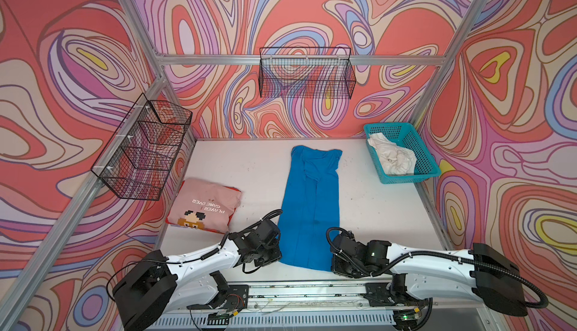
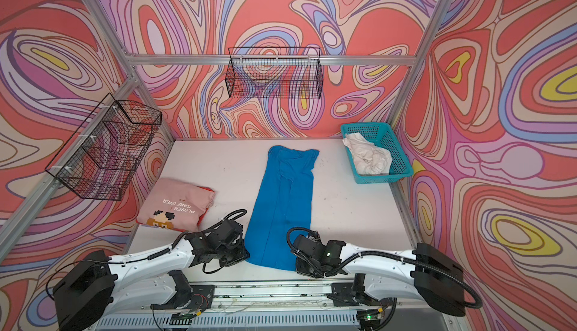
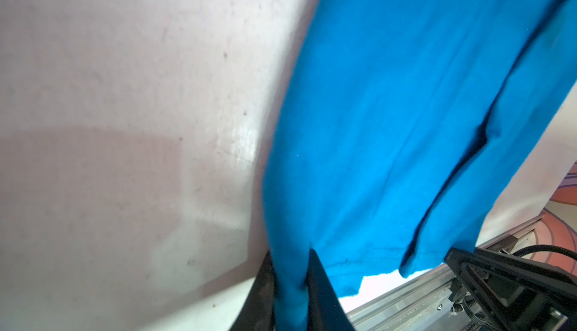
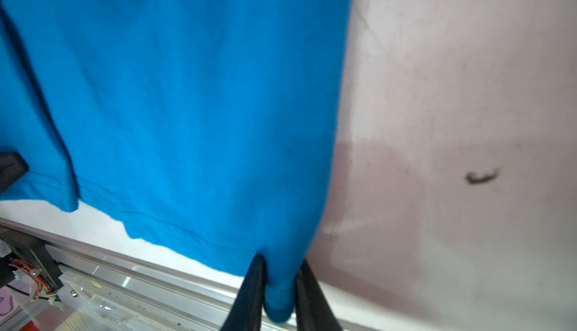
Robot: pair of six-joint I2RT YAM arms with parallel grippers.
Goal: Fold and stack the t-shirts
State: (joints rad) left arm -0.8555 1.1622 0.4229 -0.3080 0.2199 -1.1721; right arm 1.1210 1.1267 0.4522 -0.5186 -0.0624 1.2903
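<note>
Mid-scene, blue t-shirt (image 1: 309, 201) front-to-back, hem (image 1: 304, 264) frontward

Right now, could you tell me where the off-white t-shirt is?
In both top views the off-white t-shirt lies crumpled in the teal basket at the far right corner of the table.

My left fingers (image 3: 323, 295) and right fingers (image 4: 249, 292) are black against the plain bright blue t-shirt (image 1: 309, 201). At lower left, the pink t-shirt (image 1: 203, 198) bears white lettering and a brown-and-black pixel figure. At upper right lie the off-white t-shirt (image 1: 392, 156) and teal mesh basket (image 1: 406, 139). The tabletop (image 1: 249, 170) is white and speckled. The walls (image 1: 78, 64) swirl coral, lilac, blue and yellow.
</note>
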